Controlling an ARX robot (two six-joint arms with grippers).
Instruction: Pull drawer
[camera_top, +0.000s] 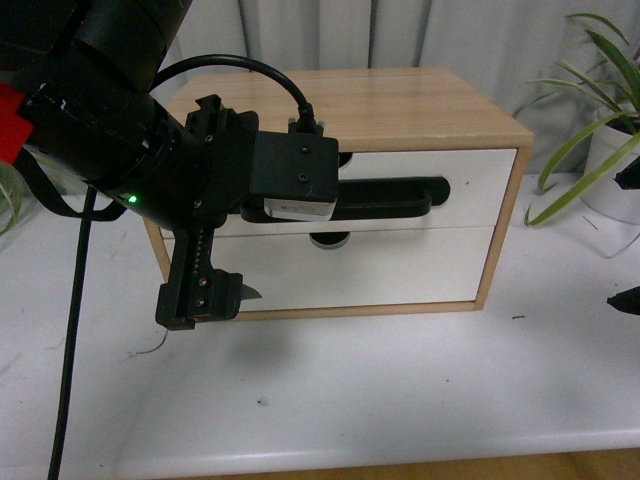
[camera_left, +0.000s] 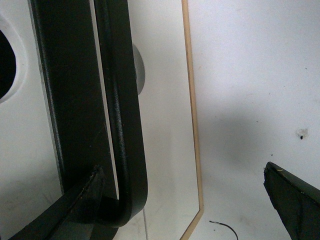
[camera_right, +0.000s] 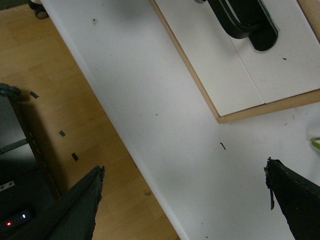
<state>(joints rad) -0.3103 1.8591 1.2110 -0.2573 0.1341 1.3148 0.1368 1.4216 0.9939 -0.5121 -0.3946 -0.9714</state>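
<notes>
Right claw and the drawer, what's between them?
Only bare white table lies between the right claw and the drawer, shown in the right wrist view.

The wooden cabinet is standing on the white worktop, right in front of the left gripper. Its plain lower drawer front is facing that gripper. A small curl of wire is lying on the worktop just below the gripper. Well off to the gripper's right, a leafy plant is spilling over a white pot. A pale curtain is hanging beyond the cabinet. Under the right gripper, wooden floor is showing past the worktop's edge.
</notes>
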